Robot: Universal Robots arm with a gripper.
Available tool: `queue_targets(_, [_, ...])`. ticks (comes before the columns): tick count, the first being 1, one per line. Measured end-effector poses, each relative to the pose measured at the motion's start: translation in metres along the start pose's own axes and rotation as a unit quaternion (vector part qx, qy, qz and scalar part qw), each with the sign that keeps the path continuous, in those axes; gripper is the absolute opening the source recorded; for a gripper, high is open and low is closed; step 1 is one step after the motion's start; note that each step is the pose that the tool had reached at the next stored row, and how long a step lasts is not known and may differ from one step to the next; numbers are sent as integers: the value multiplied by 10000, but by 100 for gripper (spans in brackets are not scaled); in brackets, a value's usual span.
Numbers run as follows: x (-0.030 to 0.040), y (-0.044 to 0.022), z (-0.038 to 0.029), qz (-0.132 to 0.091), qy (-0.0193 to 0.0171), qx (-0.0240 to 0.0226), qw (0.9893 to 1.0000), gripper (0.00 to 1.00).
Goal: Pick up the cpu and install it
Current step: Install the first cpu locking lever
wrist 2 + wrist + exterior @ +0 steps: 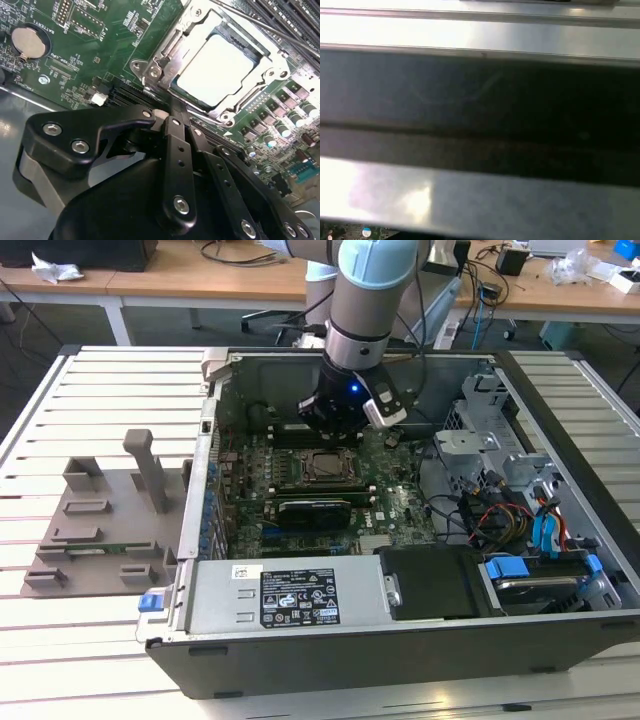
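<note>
Silver-grey and flat, the cpu [214, 70] lies seated in the socket frame [165, 75] on the green motherboard [95, 45] in the second wrist view, the frame's metal edges around it on every side; in the exterior view the socket [322, 466] sits near the middle of the board inside the open computer case [400, 625]; the gripper [170, 107] hangs just above the socket's edge with its black fingers [176, 145] drawn together, tips meeting and nothing between them; in the exterior view the gripper [335, 420] hovers over the board just beyond the socket; a long black graphics card [313, 510] lies on the near side of the socket; a grey fixture plate [100, 530] rests on the slatted table [60, 640] toward the exterior view's left.
</note>
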State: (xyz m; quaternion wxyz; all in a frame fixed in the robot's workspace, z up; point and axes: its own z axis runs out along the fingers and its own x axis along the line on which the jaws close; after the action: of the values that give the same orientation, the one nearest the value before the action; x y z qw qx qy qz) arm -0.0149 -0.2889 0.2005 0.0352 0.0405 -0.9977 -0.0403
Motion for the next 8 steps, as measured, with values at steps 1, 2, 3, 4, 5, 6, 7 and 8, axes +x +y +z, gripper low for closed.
queue_targets(1, [-10,2,11,-3,-8,-10,10000,11])
queue_targets(2, [-10,1,11,-2,-5,-8,10000,11])
queue_targets(3, [-9,-1,8,0,-2,-4,10000,11])
queue_targets(4, [-8,-2,7,-1,-1,-2,10000,11])
queue_targets(5, [-8,-2,7,0,0,-2,10000,11])
queue_targets(6, [-9,-2,4,0,-1,-2,10000,11])
queue_targets(7, [-8,-1,-4,-1,-2,-3,10000,11])
queue_targets(8, [-7,0,-24,0,-1,0,10000,11])
